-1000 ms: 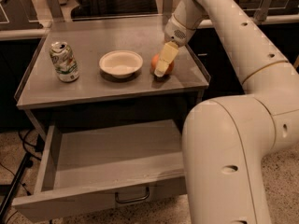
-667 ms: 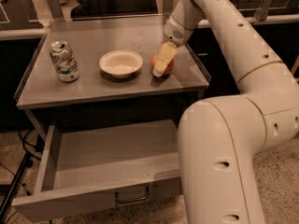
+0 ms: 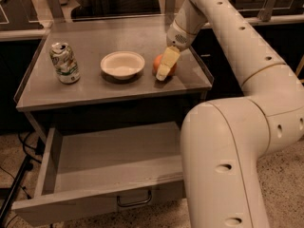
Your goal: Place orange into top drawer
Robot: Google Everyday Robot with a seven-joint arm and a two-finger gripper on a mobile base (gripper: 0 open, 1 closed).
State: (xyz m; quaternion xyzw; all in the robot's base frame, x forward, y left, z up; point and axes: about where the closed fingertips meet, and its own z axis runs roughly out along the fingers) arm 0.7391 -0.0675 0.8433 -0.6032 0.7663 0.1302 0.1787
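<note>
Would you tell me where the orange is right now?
Camera view: the small round orange sits right of the white bowl on the grey tabletop, partly behind the claw.

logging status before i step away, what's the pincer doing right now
pincer: down at the orange on the tabletop, right of the white bowl; open, closed or holding cannot be told.

Grey tabletop [image 3: 95,87] carries can [image 3: 64,62], white bowl [image 3: 122,65] and orange [image 3: 156,63], the gripper [image 3: 164,71] at the orange.
</note>
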